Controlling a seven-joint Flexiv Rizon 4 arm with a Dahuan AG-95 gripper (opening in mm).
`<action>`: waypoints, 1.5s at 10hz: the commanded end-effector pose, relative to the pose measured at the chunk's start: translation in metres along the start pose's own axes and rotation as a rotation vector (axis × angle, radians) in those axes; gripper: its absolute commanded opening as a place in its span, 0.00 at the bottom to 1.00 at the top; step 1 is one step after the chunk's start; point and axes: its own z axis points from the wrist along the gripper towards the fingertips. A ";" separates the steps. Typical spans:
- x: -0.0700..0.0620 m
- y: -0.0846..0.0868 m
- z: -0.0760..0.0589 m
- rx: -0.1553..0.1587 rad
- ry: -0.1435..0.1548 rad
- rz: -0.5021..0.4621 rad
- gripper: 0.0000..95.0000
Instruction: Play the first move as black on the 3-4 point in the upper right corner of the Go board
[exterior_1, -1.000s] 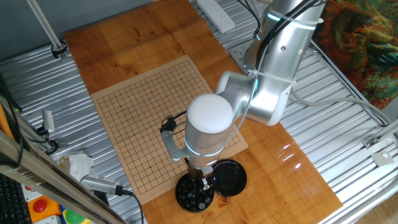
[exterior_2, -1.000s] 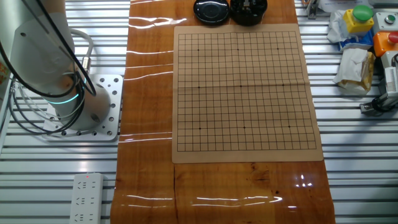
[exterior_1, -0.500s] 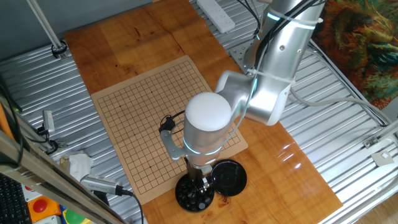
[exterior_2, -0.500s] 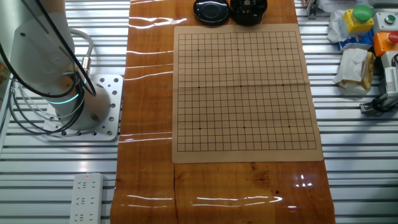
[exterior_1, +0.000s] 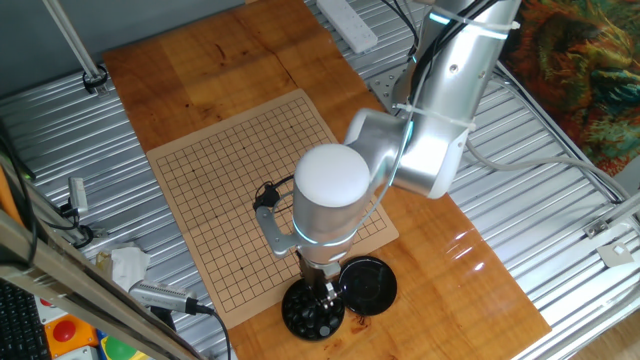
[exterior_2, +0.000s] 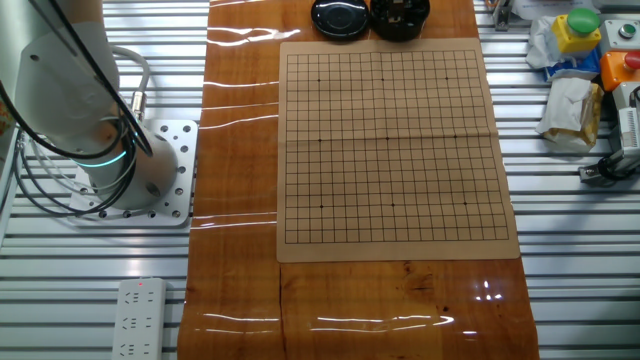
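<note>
Bowl of black stones (exterior_1: 312, 312): set at 6 o'clock off the board (exterior_1: 215, 180), within reach for pickup. Gripper (exterior_1: 326, 294): held down into the bowl, presumably to take a stone; finger state cannot be told. Round black lid (exterior_1: 369, 284): laid beside. No stones are seen on the grid.

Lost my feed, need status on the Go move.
Tool down in stone bowl, grip state can't be told. Board bare, no stone played. Lid beside bowl; nothing blocking.
</note>
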 end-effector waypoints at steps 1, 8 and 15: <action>0.000 0.001 0.001 -0.001 0.002 -0.004 0.40; 0.000 0.001 0.002 -0.003 0.002 0.017 0.40; 0.000 0.001 0.002 0.008 -0.009 0.017 0.40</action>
